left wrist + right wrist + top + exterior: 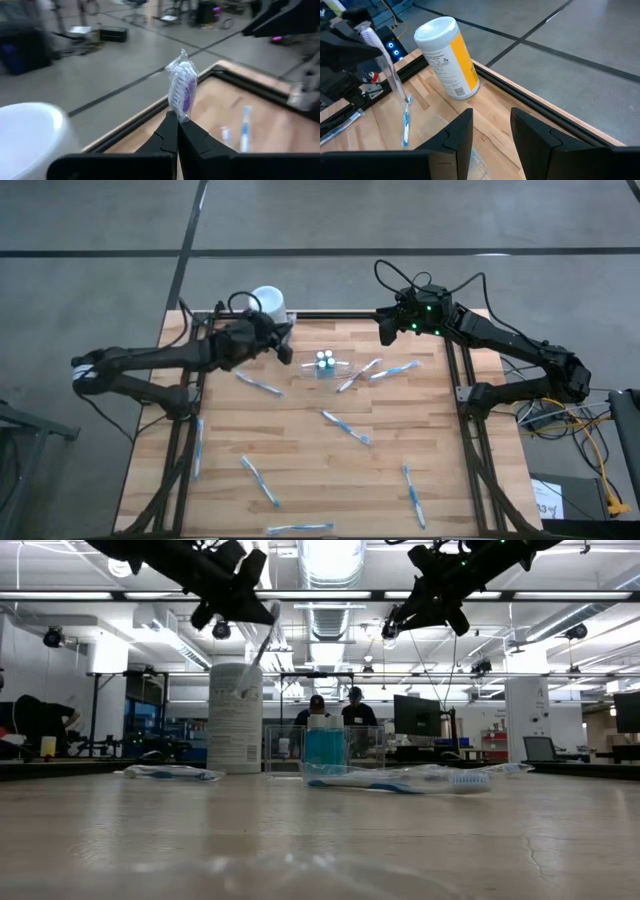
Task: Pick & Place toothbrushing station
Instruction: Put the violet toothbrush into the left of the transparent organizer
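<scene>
The toothbrushing station [325,365], a small clear holder with blue and green items in it, stands on the wood at the table's far middle, also clear in the low view [325,750]. My left gripper [283,350] hovers left of it, beside the white cylinder [268,302], and is shut on a wrapped toothbrush [181,87]. My right gripper [387,335] hangs open above the table right of the station, with nothing between its fingers [492,125]. My left gripper pinches the wrapped toothbrush just below its bristle head [181,112] between its two fingers. The head sticks out past the fingertips. The handle [252,658] hangs slanting below the gripper, lifted clear of the table.
Several wrapped blue-and-white toothbrushes lie scattered on the wood, two right of the station [385,370] and one in the middle [346,427]. The white cylinder with a yellow label [447,57] stands at the far edge. Black frame rails [465,390] border the table.
</scene>
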